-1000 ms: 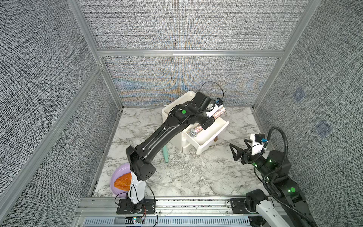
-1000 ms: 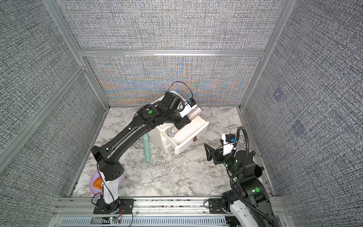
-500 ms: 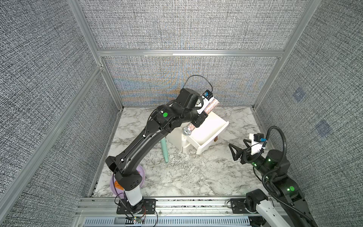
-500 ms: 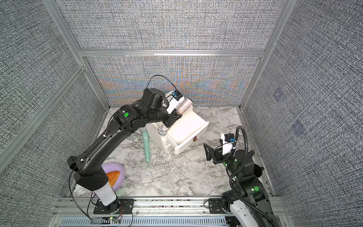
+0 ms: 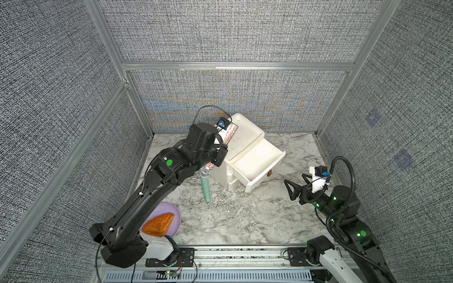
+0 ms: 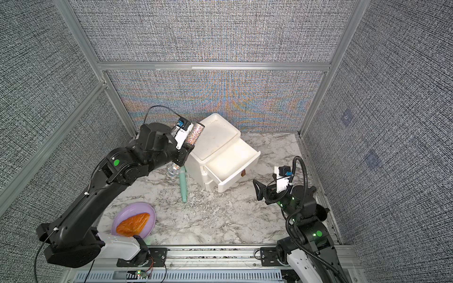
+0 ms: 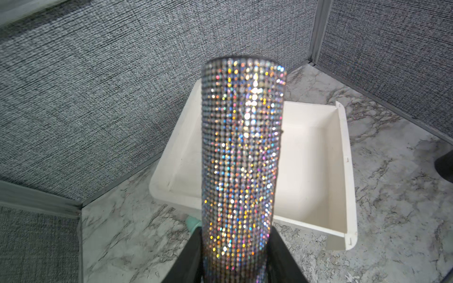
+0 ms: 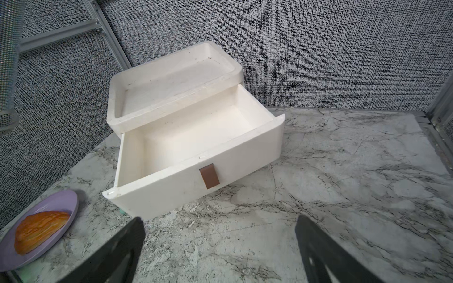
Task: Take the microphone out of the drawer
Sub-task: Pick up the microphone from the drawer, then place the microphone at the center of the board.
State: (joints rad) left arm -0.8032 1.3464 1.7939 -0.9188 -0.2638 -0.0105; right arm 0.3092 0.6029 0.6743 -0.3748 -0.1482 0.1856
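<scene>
The microphone (image 7: 242, 159) has a glittery handle and a silver mesh head. My left gripper (image 5: 219, 153) is shut on the handle and holds it in the air, tilted, beside the left side of the white drawer unit. In a top view the handle (image 6: 193, 133) points up and back and the head (image 6: 172, 170) points down. The black fingers (image 7: 191, 254) press both sides of the handle. The drawer (image 5: 259, 178) (image 8: 171, 186) stands pulled out and empty. My right gripper (image 5: 294, 186) (image 8: 218, 235) is open, well above the table in front of the drawer.
A teal stick-shaped object (image 5: 205, 186) lies on the marble table left of the cabinet, under the microphone head. A purple plate (image 5: 177, 215) with an orange pastry (image 5: 159, 224) sits front left. Grey walls close in three sides.
My left arm has lifted the microphone up out of the drawer and carried it left, past the cabinet's side. The drawer now shows empty. The right arm has not moved.
</scene>
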